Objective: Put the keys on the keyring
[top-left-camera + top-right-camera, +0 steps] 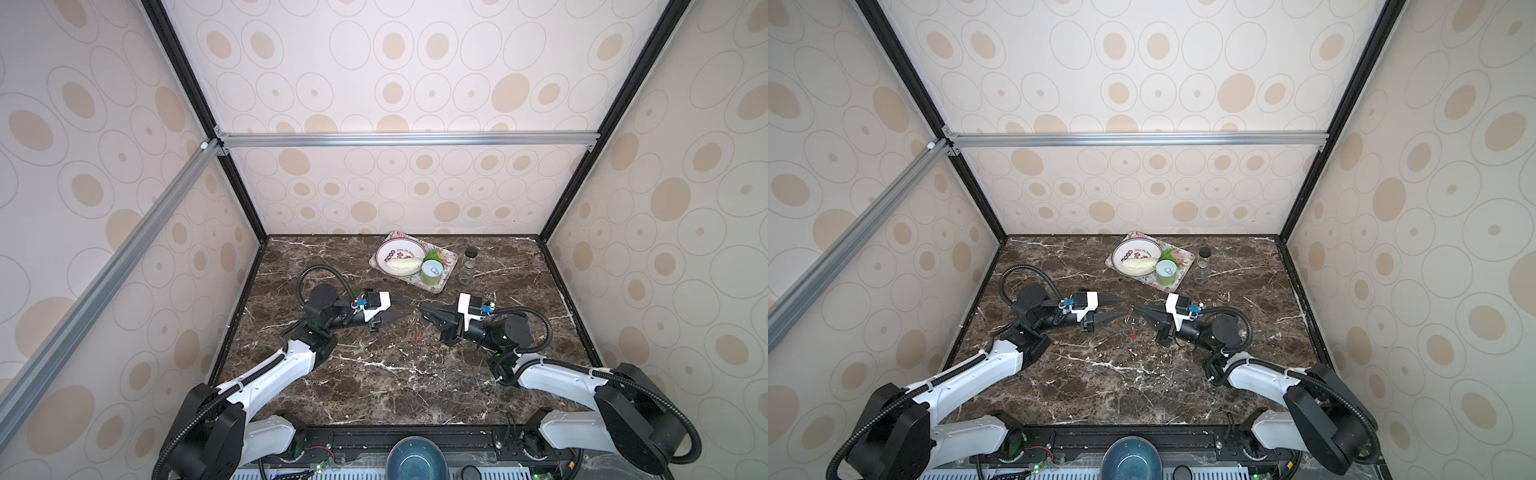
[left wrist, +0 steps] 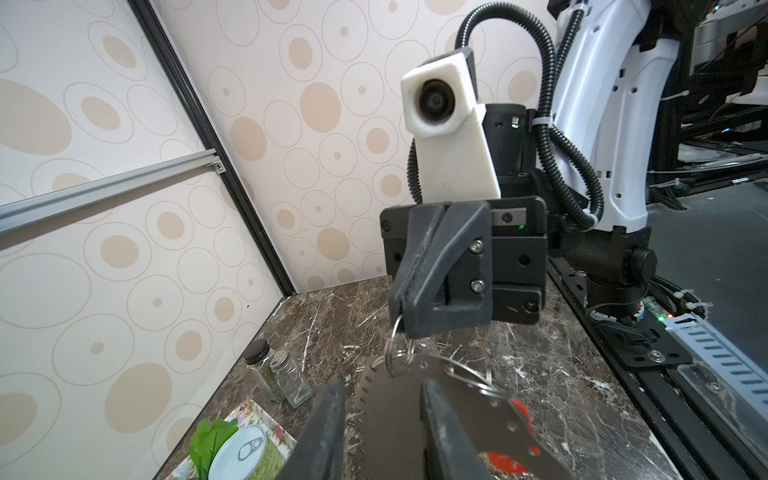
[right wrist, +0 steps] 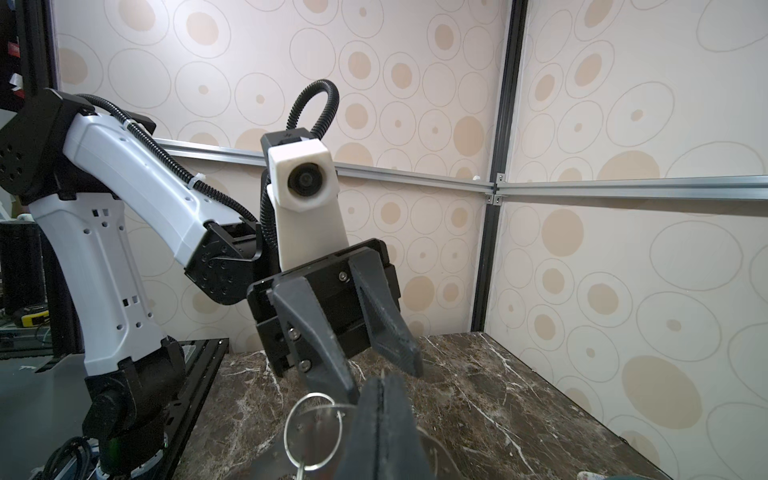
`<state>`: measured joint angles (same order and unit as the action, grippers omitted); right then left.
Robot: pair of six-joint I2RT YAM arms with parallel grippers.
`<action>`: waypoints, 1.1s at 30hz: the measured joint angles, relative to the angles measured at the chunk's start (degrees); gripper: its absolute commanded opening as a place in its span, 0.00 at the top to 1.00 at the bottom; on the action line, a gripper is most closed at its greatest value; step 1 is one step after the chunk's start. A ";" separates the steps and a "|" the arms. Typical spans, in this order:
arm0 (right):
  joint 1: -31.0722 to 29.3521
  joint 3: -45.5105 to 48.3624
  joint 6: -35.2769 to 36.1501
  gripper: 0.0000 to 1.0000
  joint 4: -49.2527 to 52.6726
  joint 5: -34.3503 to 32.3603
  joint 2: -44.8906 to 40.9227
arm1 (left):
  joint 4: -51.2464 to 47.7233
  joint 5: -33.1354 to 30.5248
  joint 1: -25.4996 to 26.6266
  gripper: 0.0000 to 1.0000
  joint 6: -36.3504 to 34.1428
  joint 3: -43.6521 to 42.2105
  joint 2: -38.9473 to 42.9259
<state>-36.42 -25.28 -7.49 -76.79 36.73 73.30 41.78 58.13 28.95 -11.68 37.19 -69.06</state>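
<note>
Though partly hidden, the keyring looks flat, grey, holed along its rim.

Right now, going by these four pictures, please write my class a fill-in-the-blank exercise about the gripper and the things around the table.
1. The right gripper is ___ on a small wire ring.
2. The tag next to the flat metal ring is ___.
3. The bowl in front of the table is ___.
4. The can on the tray has a ___ label.

Missing words: shut, red, blue, green.
</note>
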 measured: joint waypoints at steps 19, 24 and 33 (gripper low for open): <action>-0.79 -0.81 -1.09 1.00 -0.50 1.60 1.60 | -0.24 0.76 1.16 0.84 -1.68 0.00 -0.07; -0.83 -0.81 -1.14 1.00 -0.52 2.05 1.60 | -0.28 0.81 1.36 0.87 -1.70 0.02 -0.07; -0.76 -0.81 -1.01 0.92 -0.85 2.23 1.60 | -0.31 0.92 1.38 1.00 -1.18 0.04 -0.07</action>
<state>-37.19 -26.09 -8.49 -77.65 38.96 74.89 41.47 59.05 30.33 -12.86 37.23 -69.12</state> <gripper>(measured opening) 0.045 0.048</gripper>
